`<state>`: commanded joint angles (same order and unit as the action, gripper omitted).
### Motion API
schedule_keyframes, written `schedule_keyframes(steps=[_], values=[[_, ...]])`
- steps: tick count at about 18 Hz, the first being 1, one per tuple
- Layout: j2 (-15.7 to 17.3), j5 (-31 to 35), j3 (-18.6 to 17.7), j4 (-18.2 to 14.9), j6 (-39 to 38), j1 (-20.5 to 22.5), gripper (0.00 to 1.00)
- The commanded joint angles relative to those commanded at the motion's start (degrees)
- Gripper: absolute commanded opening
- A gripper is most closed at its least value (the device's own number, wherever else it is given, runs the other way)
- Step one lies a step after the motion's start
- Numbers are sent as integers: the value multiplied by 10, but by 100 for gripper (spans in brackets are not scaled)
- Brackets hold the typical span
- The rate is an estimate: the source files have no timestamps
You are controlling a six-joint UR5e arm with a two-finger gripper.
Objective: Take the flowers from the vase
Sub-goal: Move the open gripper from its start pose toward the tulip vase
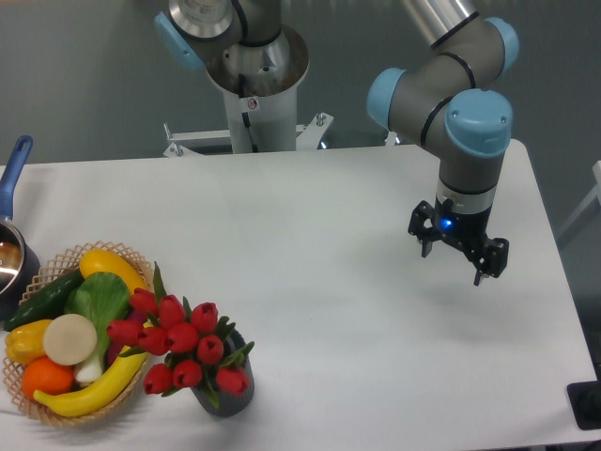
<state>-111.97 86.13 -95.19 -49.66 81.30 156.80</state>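
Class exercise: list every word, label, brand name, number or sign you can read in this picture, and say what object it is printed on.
None can be read.
The arm, gripper, vase, flowers, basket and pot show no writing.
The gripper carries only a small blue light, not a sign.

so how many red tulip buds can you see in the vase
About 10 red tulip buds, clustered above the vase at the table's front left beside the basket; leaves or overlapping buds may hide more.
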Motion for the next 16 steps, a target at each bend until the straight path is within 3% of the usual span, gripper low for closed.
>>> schedule_keyframes(steps=[8, 16], values=[[4, -5, -1, 0, 0, -3, 100], [1, -43, -5, 18, -66, -32, 100]])
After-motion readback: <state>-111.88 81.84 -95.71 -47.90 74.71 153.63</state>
